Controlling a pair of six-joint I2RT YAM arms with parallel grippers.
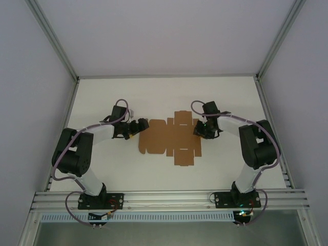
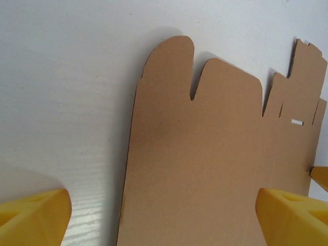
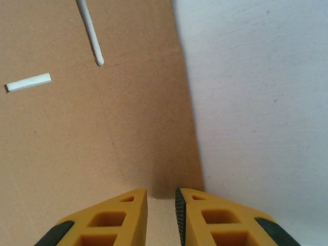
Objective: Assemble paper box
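Observation:
The paper box (image 1: 171, 138) is a flat brown die-cut sheet with flaps and tabs, lying in the middle of the white table (image 1: 128, 97). My left gripper (image 1: 138, 126) is at the sheet's left edge. In the left wrist view the left gripper (image 2: 163, 205) is wide open, one finger over bare table and the other over the paper box (image 2: 205, 154). My right gripper (image 1: 199, 129) is at the sheet's right edge. In the right wrist view the right gripper (image 3: 161, 197) has its jaws drawn close with a narrow gap, low over the paper box (image 3: 92, 133) beside its edge, with nothing between them.
Grey walls and aluminium posts (image 1: 54, 41) enclose the table on three sides. A metal rail (image 1: 169, 197) along the near edge carries both arm bases. White table surface lies all round the sheet, widest to the left and right.

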